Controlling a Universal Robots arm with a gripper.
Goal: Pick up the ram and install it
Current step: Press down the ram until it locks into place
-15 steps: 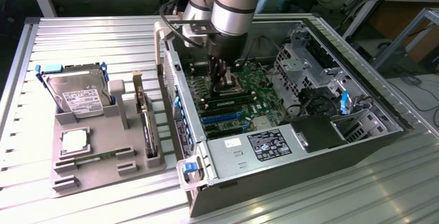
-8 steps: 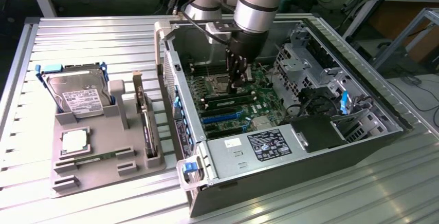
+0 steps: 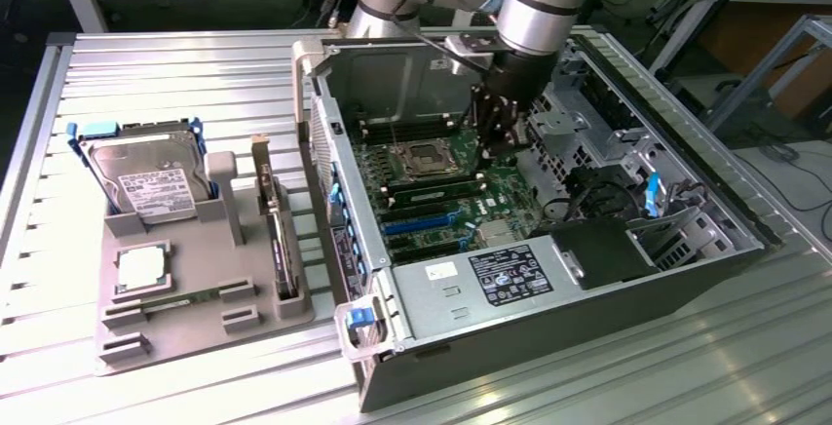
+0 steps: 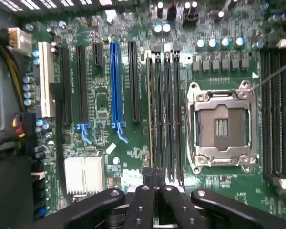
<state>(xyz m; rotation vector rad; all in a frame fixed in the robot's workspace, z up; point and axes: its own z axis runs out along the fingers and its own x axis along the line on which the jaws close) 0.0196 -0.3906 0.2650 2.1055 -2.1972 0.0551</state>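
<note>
Exterior view
Gripper (image 3: 500, 147): inside the open computer case (image 3: 728, 250), upper middle of frame, just above the motherboard (image 3: 449, 196).
Counts: one hard drive (image 3: 143, 176) and one processor chip (image 3: 140, 267) on the grey tray (image 3: 195, 289), left of frame.

Wrist view
Ram (image 4: 149, 112): one stick, edge-on, standing in the slot nearest the black expansion slot (image 4: 133, 81), centre frame.
Gripper (image 4: 152, 183): fingers closed together at the ram's near end.
Counts: one empty CPU socket (image 4: 221, 126); one blue slot (image 4: 115, 83).

Ribbed bare-metal bench (image 3: 170, 64), dull sheen. Matt grey plastic holder tray (image 3: 195, 293). Glossy green circuit board (image 4: 100, 102); bright metal socket frame (image 4: 222, 162). Matt black gripper (image 4: 152, 183).
</note>
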